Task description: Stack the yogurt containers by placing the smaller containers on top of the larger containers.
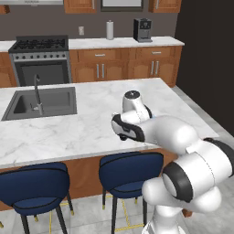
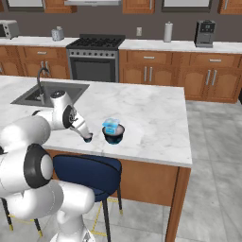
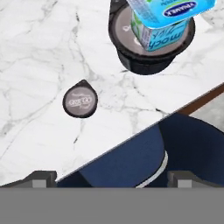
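The light-blue cup (image 3: 164, 22) stands on the pale top of the wide dark tub (image 3: 124, 33), near the island's front edge. This stack also shows in the right base view, the cup (image 2: 111, 125) sitting on the tub (image 2: 114, 137). The tiny dark cup (image 3: 80, 101) with a pale lid stands alone on the marble, a short way left of the tub. My gripper (image 3: 111, 179) hovers over the counter edge just in front of the tiny cup, open wide and holding nothing. In the right base view my gripper (image 2: 86, 135) points down just left of the tub.
The marble island (image 2: 151, 118) ends close behind my fingers, with a blue stool (image 3: 175, 144) below the edge. Further blue stools (image 1: 34, 187) stand along the front. A sink (image 1: 43, 101) with a faucet lies at the island's left. A stove (image 2: 94, 56) lines the back wall.
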You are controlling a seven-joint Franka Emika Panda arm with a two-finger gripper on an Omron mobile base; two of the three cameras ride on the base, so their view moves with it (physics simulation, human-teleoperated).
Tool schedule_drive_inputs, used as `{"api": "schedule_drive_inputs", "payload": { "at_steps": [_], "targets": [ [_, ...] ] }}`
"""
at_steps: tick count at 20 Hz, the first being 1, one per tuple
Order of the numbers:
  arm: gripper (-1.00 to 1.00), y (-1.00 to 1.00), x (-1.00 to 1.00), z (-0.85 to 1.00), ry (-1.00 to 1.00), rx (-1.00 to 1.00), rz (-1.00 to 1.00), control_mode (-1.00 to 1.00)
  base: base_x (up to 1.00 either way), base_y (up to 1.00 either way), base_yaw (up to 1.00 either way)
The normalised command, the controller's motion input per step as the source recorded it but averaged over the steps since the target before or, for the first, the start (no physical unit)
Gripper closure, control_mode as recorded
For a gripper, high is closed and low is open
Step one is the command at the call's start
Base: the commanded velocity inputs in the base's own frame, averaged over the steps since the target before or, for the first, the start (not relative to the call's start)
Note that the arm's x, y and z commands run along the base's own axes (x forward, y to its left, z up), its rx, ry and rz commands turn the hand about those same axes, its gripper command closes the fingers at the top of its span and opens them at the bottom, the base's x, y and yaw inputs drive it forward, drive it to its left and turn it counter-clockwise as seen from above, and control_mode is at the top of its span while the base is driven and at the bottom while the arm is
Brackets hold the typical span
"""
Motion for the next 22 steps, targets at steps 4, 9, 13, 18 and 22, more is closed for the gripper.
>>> {"api": "schedule_drive_inputs", "payload": {
  "at_steps": [4,9,13,18,22],
  "targets": [
    [-1.0,0.0,0.23,-0.16,0.0,0.01,0.0,-1.0,0.0,0.0,0.0],
    [-1.0,0.0,0.25,-0.21,0.0,0.0,0.0,-1.0,0.0,0.0,0.0],
    [-1.0,0.0,0.23,-0.21,0.0,0.0,0.0,-1.0,0.0,0.0,0.0],
    [-1.0,0.0,0.17,-0.18,0.0,0.0,-0.01,-1.0,0.0,0.0,0.0],
    [-1.0,0.0,0.14,-0.18,0.0,0.0,-0.02,-1.0,0.0,0.0,0.0]
  ]
}}
